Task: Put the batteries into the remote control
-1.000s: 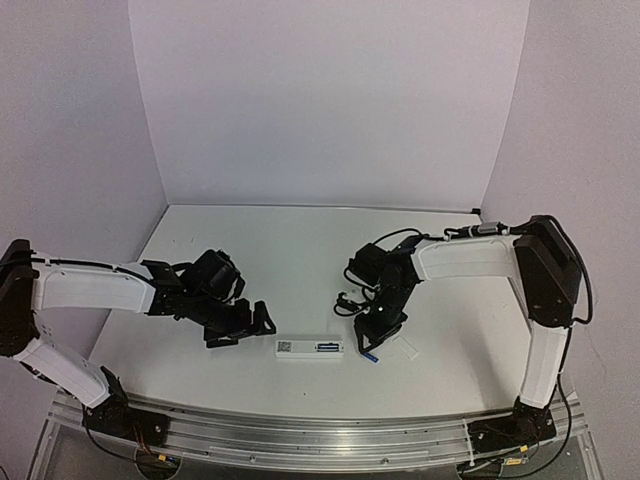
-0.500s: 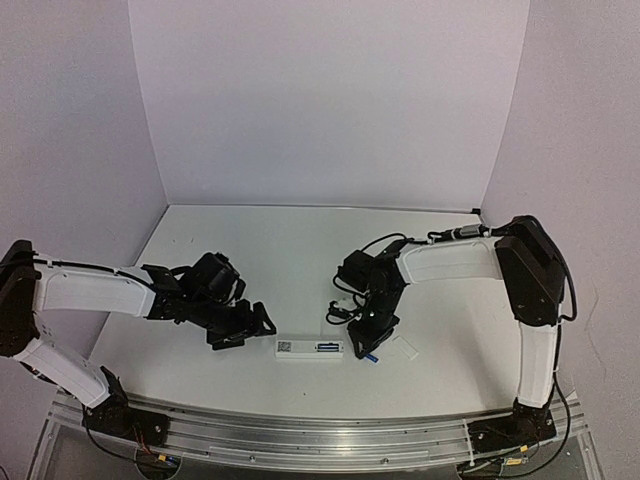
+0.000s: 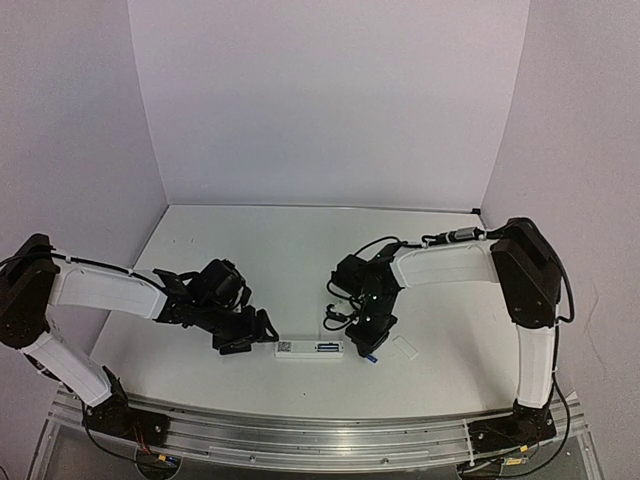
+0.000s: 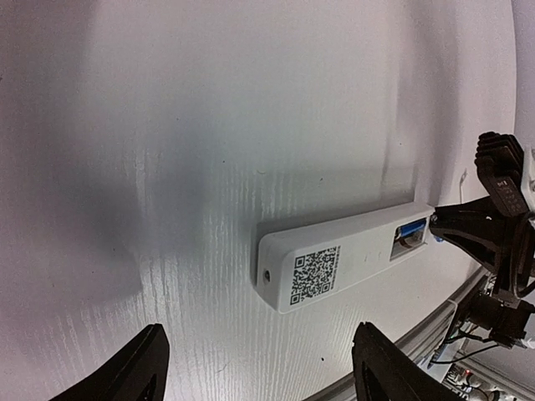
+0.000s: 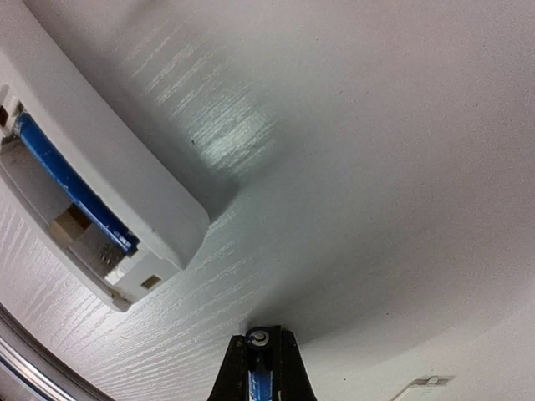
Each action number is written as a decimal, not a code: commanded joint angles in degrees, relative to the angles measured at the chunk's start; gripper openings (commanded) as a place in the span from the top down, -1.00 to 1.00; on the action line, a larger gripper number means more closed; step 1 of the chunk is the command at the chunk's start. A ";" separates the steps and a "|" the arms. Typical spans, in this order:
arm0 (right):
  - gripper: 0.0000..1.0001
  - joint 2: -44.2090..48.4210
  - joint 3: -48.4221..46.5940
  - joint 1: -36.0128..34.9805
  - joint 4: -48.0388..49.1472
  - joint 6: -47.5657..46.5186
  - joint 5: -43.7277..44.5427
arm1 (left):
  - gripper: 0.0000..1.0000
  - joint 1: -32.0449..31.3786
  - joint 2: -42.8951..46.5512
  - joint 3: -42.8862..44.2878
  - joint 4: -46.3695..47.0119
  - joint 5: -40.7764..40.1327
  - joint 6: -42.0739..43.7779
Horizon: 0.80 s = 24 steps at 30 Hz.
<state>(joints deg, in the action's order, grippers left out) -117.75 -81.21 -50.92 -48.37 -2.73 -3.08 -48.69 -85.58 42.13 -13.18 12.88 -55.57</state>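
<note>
The white remote control (image 3: 310, 348) lies face down near the table's front edge, QR label up, its battery bay open at the right end. One blue battery (image 5: 71, 185) lies in the bay; it also shows in the left wrist view (image 4: 410, 230). My right gripper (image 3: 367, 349) is shut on the second blue battery (image 5: 259, 366), silver end forward, just right of the remote's (image 5: 100, 180) open end. My left gripper (image 3: 250, 335) is open, its fingers (image 4: 125, 368) wide apart just left of the remote's (image 4: 343, 265) closed end.
A small flat white cover piece (image 3: 404, 348) lies on the table right of the right gripper; a corner of it shows in the right wrist view (image 5: 428, 383). The metal rail (image 3: 320, 435) runs along the table's front edge.
</note>
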 commanded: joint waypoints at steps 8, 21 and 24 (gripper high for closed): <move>1.00 8.26 1.73 -0.67 3.41 -2.13 2.94 | -0.27 -0.67 -3.65 2.63 2.86 0.34 -1.05; 1.00 15.71 7.76 -0.67 22.38 -20.03 -21.66 | 0.03 -2.06 -10.09 7.43 1.99 0.23 -0.08; 1.00 13.81 7.10 -0.76 24.86 -22.37 -25.49 | 0.09 -2.22 -11.04 7.74 1.10 -0.24 -0.35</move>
<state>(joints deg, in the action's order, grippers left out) -101.59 -72.40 -51.42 -28.71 -19.23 -19.87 -50.50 -95.53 47.45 -11.43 13.47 -55.58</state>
